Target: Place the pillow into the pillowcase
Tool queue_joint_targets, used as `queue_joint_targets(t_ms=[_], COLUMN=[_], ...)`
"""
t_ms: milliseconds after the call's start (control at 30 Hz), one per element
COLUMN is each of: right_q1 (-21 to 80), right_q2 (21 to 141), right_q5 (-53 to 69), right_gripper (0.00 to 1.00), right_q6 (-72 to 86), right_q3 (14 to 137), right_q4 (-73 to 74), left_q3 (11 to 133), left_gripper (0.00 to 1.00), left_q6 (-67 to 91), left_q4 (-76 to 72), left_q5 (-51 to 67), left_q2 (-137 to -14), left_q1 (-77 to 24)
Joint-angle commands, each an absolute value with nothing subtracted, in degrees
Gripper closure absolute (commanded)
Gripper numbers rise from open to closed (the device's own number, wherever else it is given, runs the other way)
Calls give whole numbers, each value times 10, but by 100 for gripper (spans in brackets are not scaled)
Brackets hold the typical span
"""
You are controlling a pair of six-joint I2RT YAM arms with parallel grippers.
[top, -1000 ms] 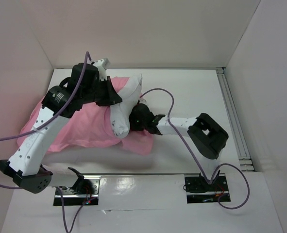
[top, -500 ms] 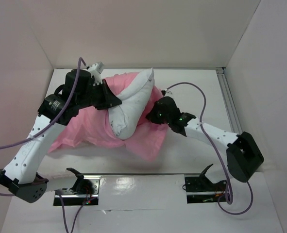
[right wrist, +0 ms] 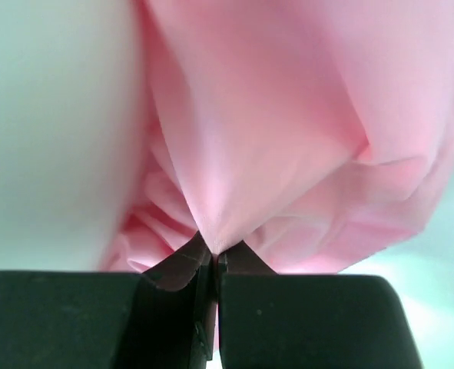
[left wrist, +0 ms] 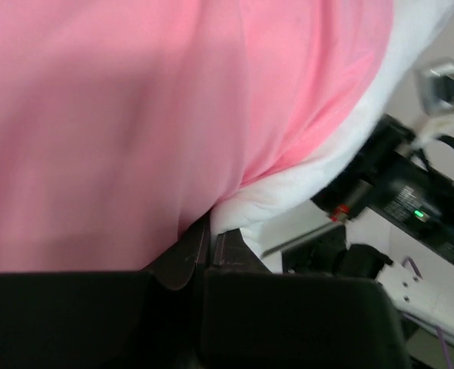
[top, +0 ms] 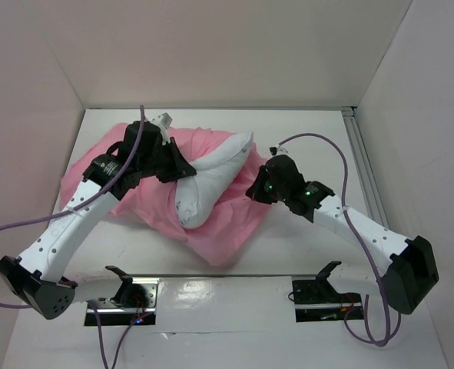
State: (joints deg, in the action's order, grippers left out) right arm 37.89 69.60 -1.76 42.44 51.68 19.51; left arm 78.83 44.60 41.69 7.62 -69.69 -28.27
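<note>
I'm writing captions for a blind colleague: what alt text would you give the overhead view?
A white pillow lies diagonally amid a rumpled pink pillowcase on a white table. The left arm's fingers and the right arm's fingers are closed on the bundle from opposite sides.

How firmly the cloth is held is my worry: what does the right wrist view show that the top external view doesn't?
Only the right wrist view: the right claw is shut on a pinched fold of the pillowcase, seen close up. Only the top external view: the pillow lies slantwise amid the pink cloth, with the left claw against its left side. Both views show the pink pillowcase at the right claw.
</note>
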Motion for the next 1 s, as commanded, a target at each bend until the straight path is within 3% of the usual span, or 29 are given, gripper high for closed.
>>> queue_joint_targets(t_ms=[0, 267, 500, 667, 700, 733, 767, 933, 967], right_q1=[358, 352, 334, 344, 376, 390, 401, 466, 486], right_q2=[653, 625, 669, 773, 773, 773, 773, 825, 833], right_q5=[-62, -98, -139, -165, -170, -184, -192, -235, -249], right_gripper=[99, 100, 100, 80, 69, 46, 36, 29, 22], right_q6=[410, 416, 422, 415, 410, 410, 410, 423, 431], right_q3=[515, 463, 491, 570, 570, 570, 577, 589, 606], right_q4=[291, 339, 294, 314, 302, 288, 288, 294, 305], left_q3=[782, 782, 767, 724, 716, 715, 710, 710, 710], left_gripper=[100, 100, 100, 100, 100, 100, 100, 100, 100], left_q6=[441, 452, 374, 406, 413, 422, 427, 446, 446], left_q4=[450, 450, 473, 433, 415, 408, 408, 391, 391], left_q5=[-83, -109, -30, 13, 19, 19, 25, 25, 25], left_q2=[-713, -734, -792, -754, -742, -742, -737, -742, -742], left_q1=[-258, -252, -273, -299, -307, -307, -313, -331, -331])
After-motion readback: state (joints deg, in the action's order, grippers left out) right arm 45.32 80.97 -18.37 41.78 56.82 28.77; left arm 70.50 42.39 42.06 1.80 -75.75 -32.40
